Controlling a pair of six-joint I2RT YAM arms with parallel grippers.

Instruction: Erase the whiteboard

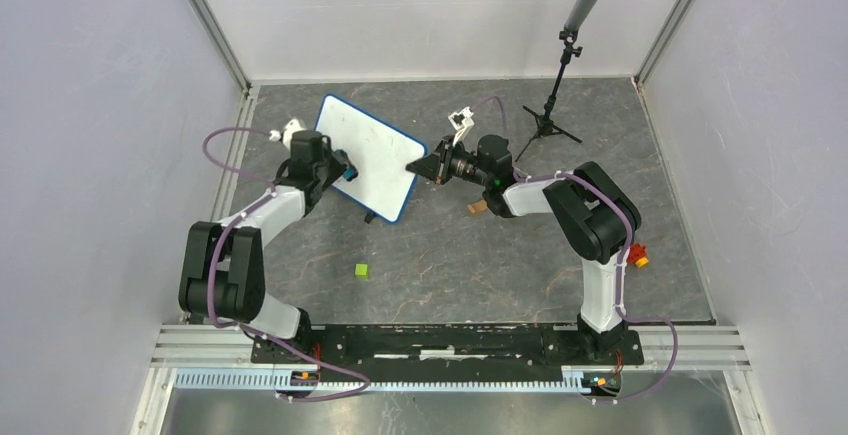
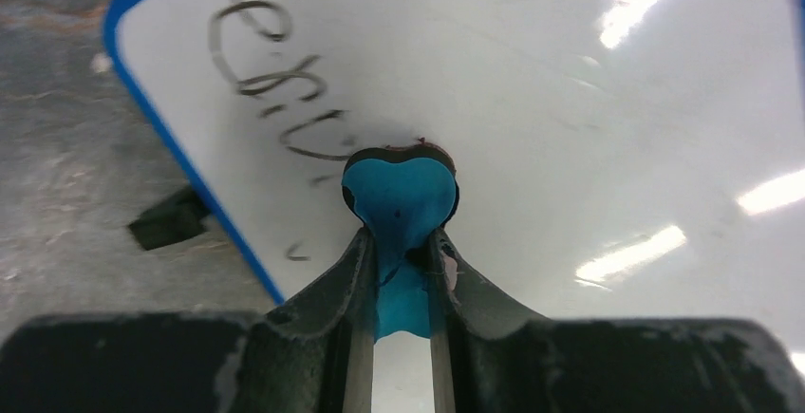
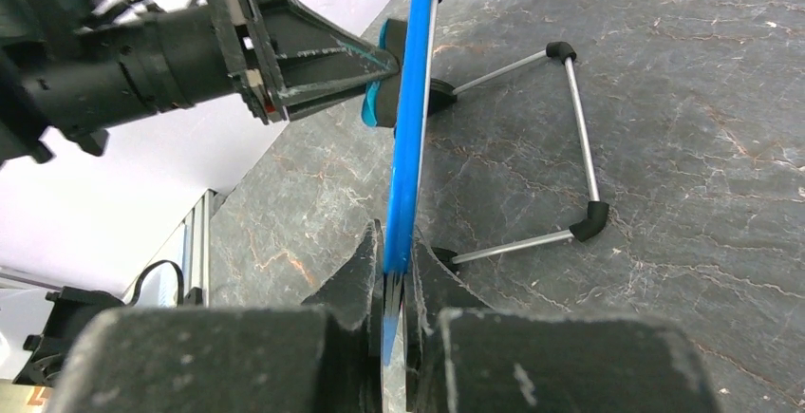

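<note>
Whiteboard (image 1: 372, 150) stands propped on the bench (image 1: 480, 255) between the two arms, tilted, face toward the left arm. Blue frame, face white from above.

Left fingers (image 2: 353, 266) pinched nearly shut on a blue eraser (image 2: 399, 195), its pad pressed against the board face. Right fingers (image 3: 372, 261) closed on the frame edge, steadying the board.

Progress, as judged: partway. Black handwriting (image 2: 285, 90) lies in a strip along the board's blue edge, running up to the eraser. The wide area on the other side of the eraser is bare, only glare on it. What is left looks like that one strip of script.

View differences: the writing shows only in the left wrist view, while the top view gives a blank face. Right wrist view alone shows the board edge-on, the wire stand (image 3: 581, 138) behind it and the eraser touching the face. Top view alone shows a small green cube (image 1: 361, 270), well apart from the board.
</note>
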